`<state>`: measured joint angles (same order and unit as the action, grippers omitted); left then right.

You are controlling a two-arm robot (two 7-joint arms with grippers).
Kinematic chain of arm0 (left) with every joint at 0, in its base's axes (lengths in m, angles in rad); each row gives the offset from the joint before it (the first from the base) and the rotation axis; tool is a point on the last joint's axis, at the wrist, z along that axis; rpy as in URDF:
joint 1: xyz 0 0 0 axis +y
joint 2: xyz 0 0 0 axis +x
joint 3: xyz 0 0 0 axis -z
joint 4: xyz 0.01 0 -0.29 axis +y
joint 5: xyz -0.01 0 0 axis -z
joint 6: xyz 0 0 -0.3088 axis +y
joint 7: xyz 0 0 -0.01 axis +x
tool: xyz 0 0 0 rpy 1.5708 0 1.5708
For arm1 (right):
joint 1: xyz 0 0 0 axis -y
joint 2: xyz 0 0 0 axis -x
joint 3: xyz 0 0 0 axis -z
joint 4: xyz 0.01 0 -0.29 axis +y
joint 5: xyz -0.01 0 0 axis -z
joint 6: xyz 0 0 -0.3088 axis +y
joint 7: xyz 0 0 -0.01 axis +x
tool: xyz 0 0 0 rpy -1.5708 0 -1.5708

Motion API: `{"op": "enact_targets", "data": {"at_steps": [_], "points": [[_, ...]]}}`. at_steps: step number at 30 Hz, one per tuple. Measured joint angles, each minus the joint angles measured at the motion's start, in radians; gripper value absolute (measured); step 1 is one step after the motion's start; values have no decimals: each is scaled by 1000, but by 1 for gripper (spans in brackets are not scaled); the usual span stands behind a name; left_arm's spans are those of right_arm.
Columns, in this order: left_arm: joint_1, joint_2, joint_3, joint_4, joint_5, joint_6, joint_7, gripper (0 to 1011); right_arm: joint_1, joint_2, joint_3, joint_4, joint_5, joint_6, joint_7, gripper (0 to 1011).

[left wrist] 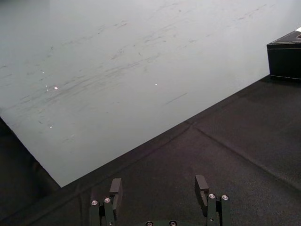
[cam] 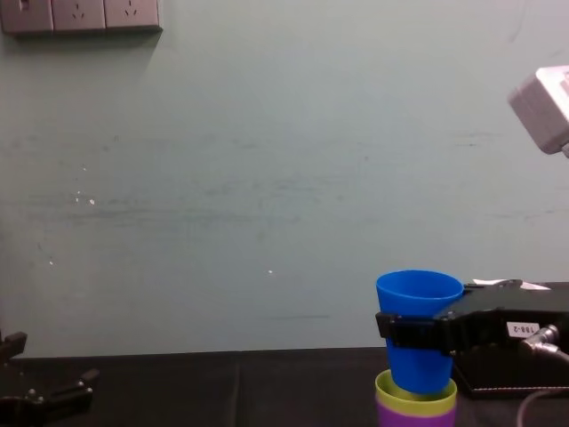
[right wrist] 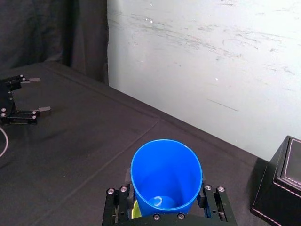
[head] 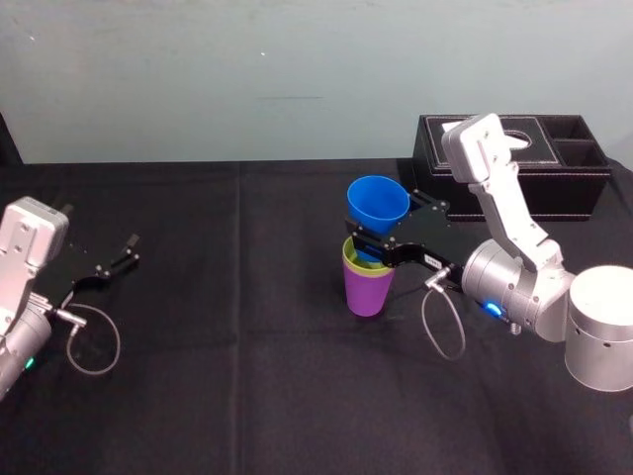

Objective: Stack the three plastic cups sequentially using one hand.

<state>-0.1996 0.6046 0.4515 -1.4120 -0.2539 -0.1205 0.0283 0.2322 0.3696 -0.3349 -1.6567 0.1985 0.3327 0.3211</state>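
Blue cup (head: 377, 204) sits partway into the yellow-green cup (head: 352, 259), which is nested in the purple cup (head: 368, 292); stack is mid-table (head: 218, 376). Your right gripper (head: 384, 226) pinches the blue cup's sides below its rim. Black tissue box (head: 554, 168) is behind. Left gripper (head: 127, 250) rests far left, jaws spread, holding nothing.

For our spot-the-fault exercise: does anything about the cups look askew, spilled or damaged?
Nothing stands out. The right gripper holds the blue cup upright, partly inside the yellow-green cup, which sits nested in the purple cup; it is simply not yet fully seated. The left gripper is parked open at the left of the table.
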Motion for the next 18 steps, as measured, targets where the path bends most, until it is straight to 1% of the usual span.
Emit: {"op": "enact_targets", "data": {"at_steps": [18], "points": [[0,0,0,0,0,0,0,1010,20,-16,-11,54,-9,-14,10,731]]}}
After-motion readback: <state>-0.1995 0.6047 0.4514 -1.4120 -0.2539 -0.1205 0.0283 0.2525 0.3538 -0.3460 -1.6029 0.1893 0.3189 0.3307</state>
